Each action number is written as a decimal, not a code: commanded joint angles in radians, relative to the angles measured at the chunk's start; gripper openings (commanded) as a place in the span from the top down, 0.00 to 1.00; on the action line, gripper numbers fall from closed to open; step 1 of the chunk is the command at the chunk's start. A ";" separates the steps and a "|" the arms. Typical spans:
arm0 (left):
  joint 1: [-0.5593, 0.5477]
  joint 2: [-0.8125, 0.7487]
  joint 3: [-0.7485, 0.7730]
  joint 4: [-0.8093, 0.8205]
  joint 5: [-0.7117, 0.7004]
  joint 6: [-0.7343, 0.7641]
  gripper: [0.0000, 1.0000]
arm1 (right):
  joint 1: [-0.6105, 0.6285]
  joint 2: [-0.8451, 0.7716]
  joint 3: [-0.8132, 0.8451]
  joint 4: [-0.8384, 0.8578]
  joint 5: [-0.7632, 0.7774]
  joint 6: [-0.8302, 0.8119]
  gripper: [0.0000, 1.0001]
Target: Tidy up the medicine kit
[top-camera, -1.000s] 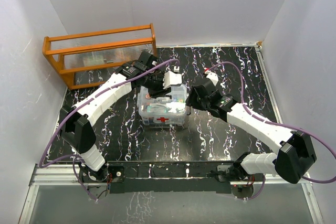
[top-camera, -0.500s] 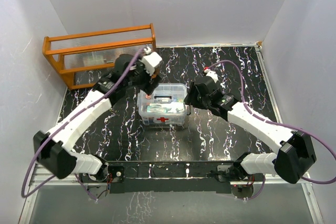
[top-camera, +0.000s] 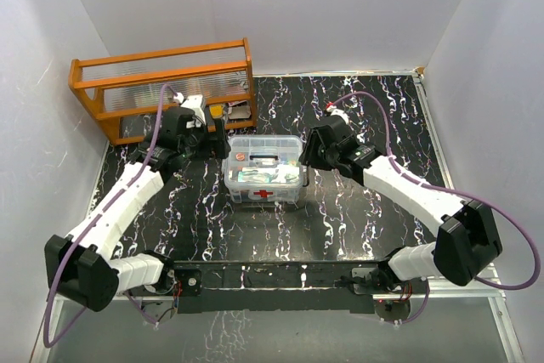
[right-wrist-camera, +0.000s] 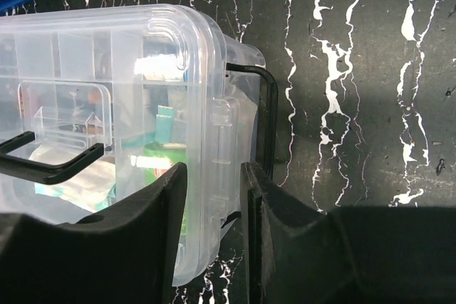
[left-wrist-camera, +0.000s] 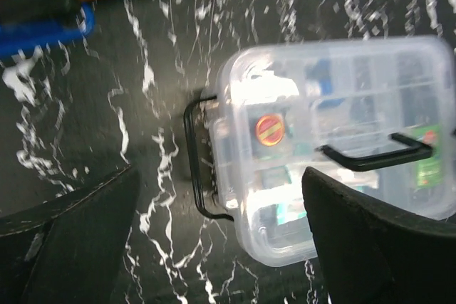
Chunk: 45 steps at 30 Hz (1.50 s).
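Note:
The medicine kit (top-camera: 263,169), a clear box with a red cross on its front, stands mid-table with its clear lid on and the dark handle (left-wrist-camera: 377,156) lying across the top. Through the plastic show packets and a round orange-red piece (left-wrist-camera: 269,129). My left gripper (top-camera: 218,128) hangs just left of the kit, wide open (left-wrist-camera: 221,247) and holding nothing, above the black wire latch (left-wrist-camera: 194,165) at that end. My right gripper (top-camera: 304,155) sits at the kit's right end, its fingers close together (right-wrist-camera: 212,179) on either side of the lid's ribbed end tab, beside the right wire latch (right-wrist-camera: 268,122).
An orange wooden rack (top-camera: 161,82) with ribbed clear panels stands at the back left against the wall. A blue item (left-wrist-camera: 43,30) lies by its base, near my left gripper. White walls close in the black marbled table on three sides.
My left arm has drawn back from over the kit toward the rack, and its gripper has opened wide. The right gripper stayed at the kit's right end and narrowed.

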 commanded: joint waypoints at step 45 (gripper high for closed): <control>0.048 0.124 0.057 -0.026 0.190 0.073 0.16 | -0.193 -0.133 -0.242 0.476 -0.361 0.063 0.24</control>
